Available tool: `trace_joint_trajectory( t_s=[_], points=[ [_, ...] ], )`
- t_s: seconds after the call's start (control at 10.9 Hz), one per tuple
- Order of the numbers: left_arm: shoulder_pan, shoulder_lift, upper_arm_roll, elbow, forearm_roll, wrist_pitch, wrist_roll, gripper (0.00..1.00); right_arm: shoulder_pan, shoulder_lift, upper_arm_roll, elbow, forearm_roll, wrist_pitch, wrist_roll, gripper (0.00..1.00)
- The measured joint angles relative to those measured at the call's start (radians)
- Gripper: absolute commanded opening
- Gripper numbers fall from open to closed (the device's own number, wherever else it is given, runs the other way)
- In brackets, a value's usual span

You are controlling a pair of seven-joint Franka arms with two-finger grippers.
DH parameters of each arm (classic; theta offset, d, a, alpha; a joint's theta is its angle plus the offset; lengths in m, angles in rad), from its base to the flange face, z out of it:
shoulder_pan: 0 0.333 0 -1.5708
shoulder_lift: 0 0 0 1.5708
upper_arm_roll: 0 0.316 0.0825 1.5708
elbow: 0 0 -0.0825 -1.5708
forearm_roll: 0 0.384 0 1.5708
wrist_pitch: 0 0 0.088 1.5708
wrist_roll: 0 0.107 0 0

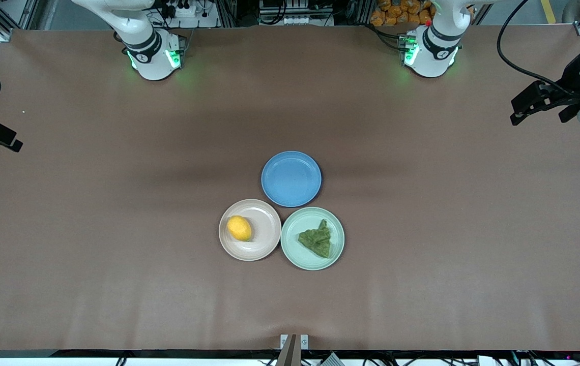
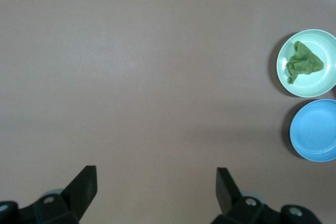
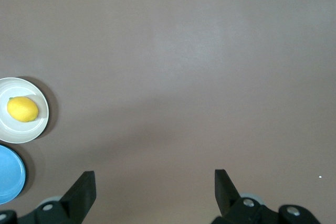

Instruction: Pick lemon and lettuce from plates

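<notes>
The lemon [image 1: 239, 227] lies on the beige-pink plate [image 1: 265, 222]. The lettuce [image 1: 317, 240] lies on the mint green plate [image 1: 294, 227], which stands beside it toward the left arm's end. My left gripper [image 1: 539, 116] hangs open and empty over bare table at the left arm's end. Its wrist view shows the open gripper [image 2: 156, 182], the lettuce [image 2: 303, 62] and the mint plate [image 2: 321, 85]. My right gripper [image 1: 0, 136] hangs open and empty over the right arm's end. Its wrist view shows the open gripper [image 3: 155, 184], the lemon [image 3: 22, 109] and the beige-pink plate [image 3: 32, 129].
A round blue plate [image 1: 291, 178] with nothing on it stands touching both plates, farther from the front camera. It also shows in the left wrist view [image 2: 315, 129] and the right wrist view [image 3: 9, 174]. Brown table [image 1: 117, 229] surrounds the plates.
</notes>
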Motion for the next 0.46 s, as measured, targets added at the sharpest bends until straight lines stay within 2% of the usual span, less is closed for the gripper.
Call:
trace_joint_trajectory(
  t_s=[0.46],
  points=[
    [-0.033,0.053,-0.017,-0.001,0.0,0.013,0.0,1.0,0.0,0.0,0.001,0.0,0.0,-0.001,0.0,1.0]
  ],
)
